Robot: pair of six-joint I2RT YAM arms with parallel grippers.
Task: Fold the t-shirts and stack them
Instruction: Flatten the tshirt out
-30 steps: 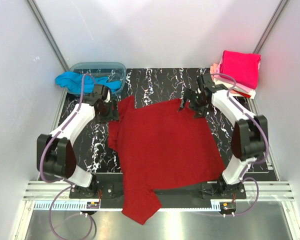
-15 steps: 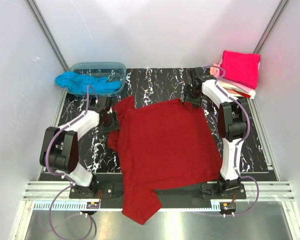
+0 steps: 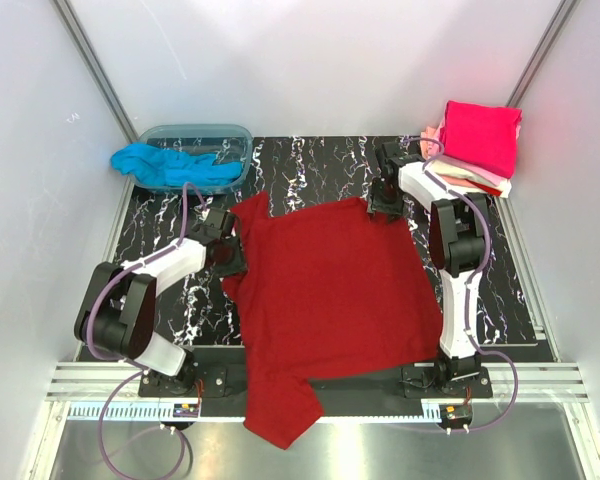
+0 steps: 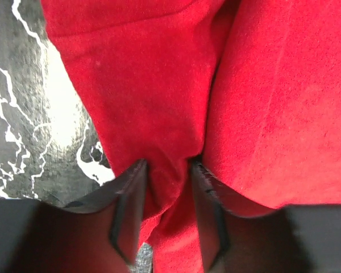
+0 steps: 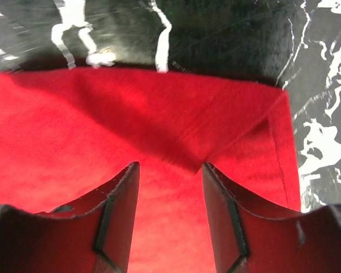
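Observation:
A dark red t-shirt (image 3: 330,290) lies spread flat on the black marbled table (image 3: 310,165), its lower part hanging over the near edge. My left gripper (image 3: 230,255) sits at the shirt's left edge by the sleeve. In the left wrist view its jaws (image 4: 167,165) squeeze a raised fold of the red cloth (image 4: 159,85). My right gripper (image 3: 385,207) is down on the shirt's far right corner. In the right wrist view (image 5: 170,166) its fingers stand apart, with red cloth (image 5: 131,114) puckering between the tips.
A translucent tub (image 3: 195,135) stands at the back left with a turquoise t-shirt (image 3: 165,165) draped over its rim. A folded stack topped by a magenta t-shirt (image 3: 483,135) rests at the back right, close to the right arm.
Both grippers have dropped onto the red shirt and narrowed. The left slid toward the near side along the sleeve edge; the right moved back to the far right corner. The cloth there shifted slightly.

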